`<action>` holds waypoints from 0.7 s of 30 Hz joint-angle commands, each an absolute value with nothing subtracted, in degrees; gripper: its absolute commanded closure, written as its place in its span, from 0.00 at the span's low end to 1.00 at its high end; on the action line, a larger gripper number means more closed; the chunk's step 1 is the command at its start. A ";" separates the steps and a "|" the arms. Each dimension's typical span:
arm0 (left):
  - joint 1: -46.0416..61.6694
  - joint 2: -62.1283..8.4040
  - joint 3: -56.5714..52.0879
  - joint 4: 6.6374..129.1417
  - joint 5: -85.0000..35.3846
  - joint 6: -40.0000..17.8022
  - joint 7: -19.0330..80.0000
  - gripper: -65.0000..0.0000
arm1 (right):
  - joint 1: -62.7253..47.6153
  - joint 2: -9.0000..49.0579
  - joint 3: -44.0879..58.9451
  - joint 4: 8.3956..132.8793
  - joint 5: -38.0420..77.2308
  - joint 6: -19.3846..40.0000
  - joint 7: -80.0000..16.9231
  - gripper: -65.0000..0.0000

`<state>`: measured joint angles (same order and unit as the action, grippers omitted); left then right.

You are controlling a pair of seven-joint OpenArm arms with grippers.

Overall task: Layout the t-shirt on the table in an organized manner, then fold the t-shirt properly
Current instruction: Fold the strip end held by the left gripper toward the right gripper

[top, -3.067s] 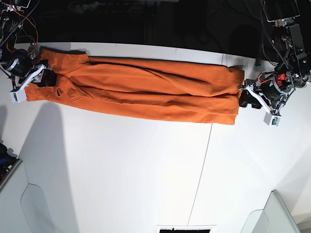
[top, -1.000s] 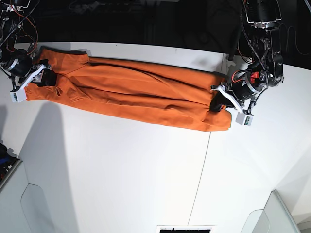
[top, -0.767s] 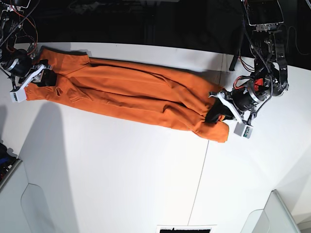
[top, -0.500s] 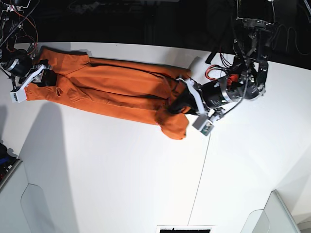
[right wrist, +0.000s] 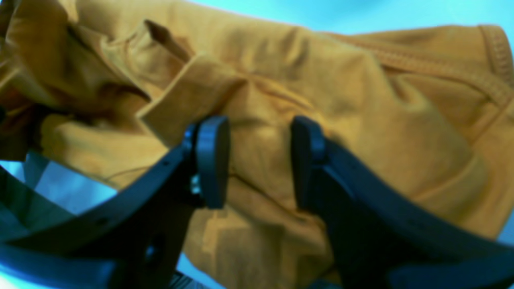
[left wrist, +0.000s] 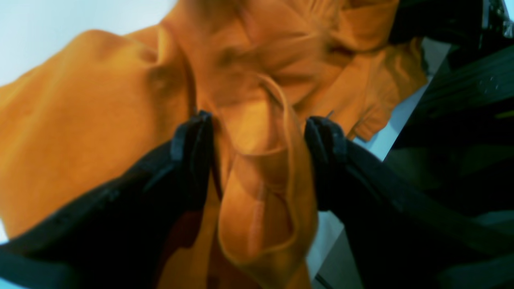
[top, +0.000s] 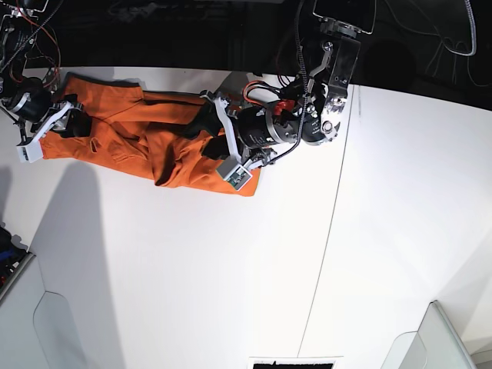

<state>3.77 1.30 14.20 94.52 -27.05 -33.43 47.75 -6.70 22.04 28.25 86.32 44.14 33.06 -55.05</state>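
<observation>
The bright orange t-shirt [top: 131, 142] lies along the far left of the white table [top: 231, 269], its right part doubled back over itself. My left gripper [top: 209, 137] is over the shirt's middle, open around a bunched fold of it. In the left wrist view [left wrist: 259, 156] orange cloth [left wrist: 261, 192] fills the gap between the black fingers [left wrist: 192, 152]. My right gripper [top: 61, 121] is at the shirt's left end. In the right wrist view [right wrist: 257, 160] its pads [right wrist: 211, 160] sit on wrinkled cloth [right wrist: 361, 120]. The white tag is hidden.
A thin dark seam [top: 327, 246] crosses the table right of the shirt. Translucent bins stand at the front left [top: 46, 330] and front right [top: 430, 338] corners. A dark strip [top: 296, 363] lies at the front edge. Beyond the table's far edge is black.
My left gripper has swept leftward from beyond the seam to the shirt's middle, dragging the hem end with it, so the shirt is now much shorter. The right gripper has not moved.
</observation>
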 commanded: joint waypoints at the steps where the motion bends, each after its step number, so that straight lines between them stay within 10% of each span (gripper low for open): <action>1: 2.70 1.98 14.33 95.48 -28.25 -33.69 46.30 0.42 | -6.04 23.16 29.32 88.53 45.67 33.23 -54.04 0.60; 6: 2.74 2.04 14.33 95.48 -28.40 -33.69 47.03 0.42 | -6.07 23.40 33.76 93.78 46.35 33.26 -55.37 0.60; 11: 2.85 1.87 14.24 95.48 -28.69 -33.67 48.53 0.42 | -6.15 26.48 38.11 93.93 45.36 33.23 -55.31 0.38; 21: 2.87 1.89 14.24 95.53 -42.96 -40.00 53.25 0.42 | -8.12 30.28 38.61 86.98 45.15 33.26 -55.07 0.37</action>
